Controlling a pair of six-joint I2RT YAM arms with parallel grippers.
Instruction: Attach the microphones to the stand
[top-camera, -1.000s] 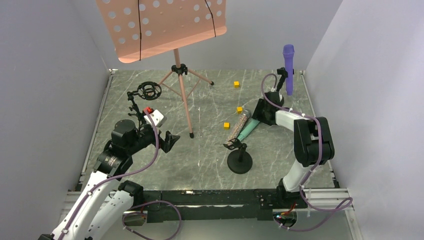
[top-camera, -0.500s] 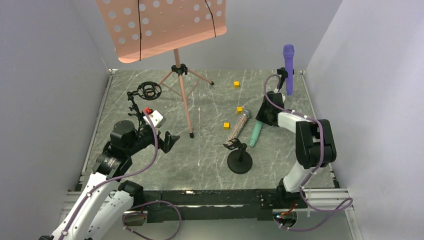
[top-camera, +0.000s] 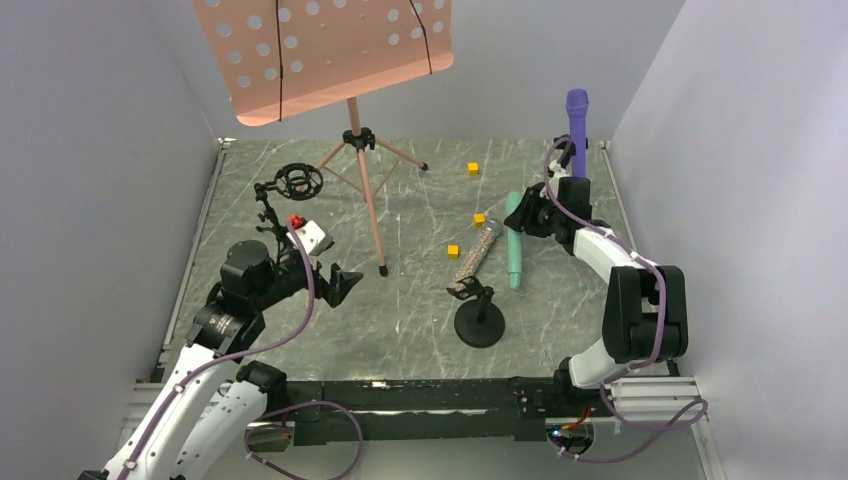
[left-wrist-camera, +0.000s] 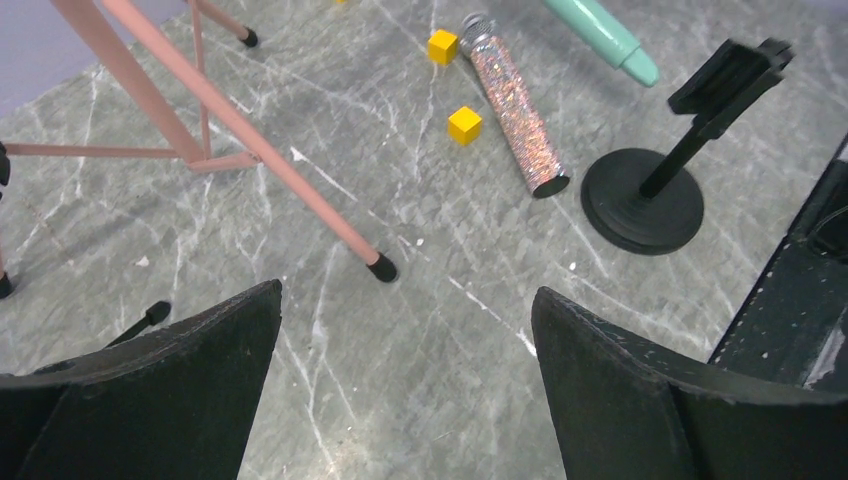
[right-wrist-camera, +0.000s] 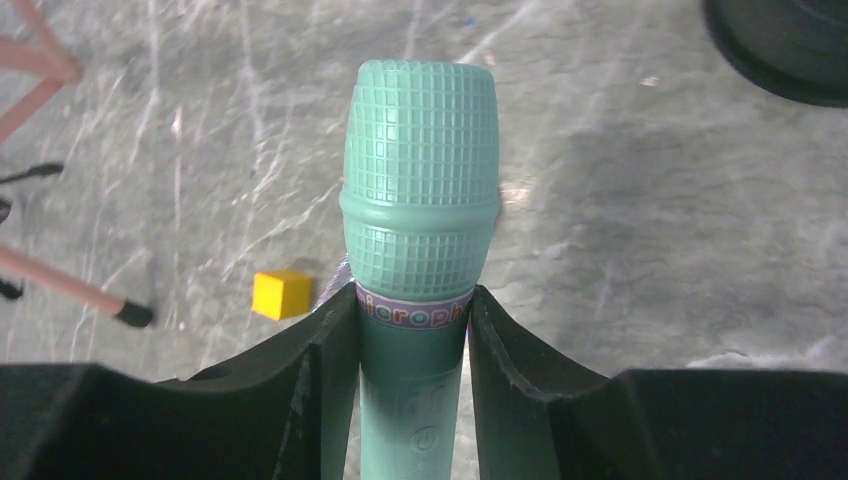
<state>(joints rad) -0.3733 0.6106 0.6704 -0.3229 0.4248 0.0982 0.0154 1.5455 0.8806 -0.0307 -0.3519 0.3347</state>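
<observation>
My right gripper (top-camera: 528, 216) is shut on the mint-teal microphone (top-camera: 515, 240), gripping it just below its mesh head (right-wrist-camera: 420, 185) and holding it off the table. The glittery silver-pink microphone (top-camera: 477, 252) lies on the marble table and also shows in the left wrist view (left-wrist-camera: 512, 104). The purple microphone (top-camera: 577, 135) stands upright in a clip at the back right. A black desk stand (top-camera: 478, 318) with an empty clip stands in front of the glittery one. My left gripper (top-camera: 340, 283) is open and empty above the table at the left.
A pink music stand (top-camera: 362, 150) on tripod legs stands at the back centre. A black shock-mount stand (top-camera: 290, 185) is at the left. Small yellow cubes (top-camera: 453, 250) lie near the glittery microphone. Grey walls close in both sides.
My right gripper has lifted the mint-teal microphone off the table. The left arm has barely moved.
</observation>
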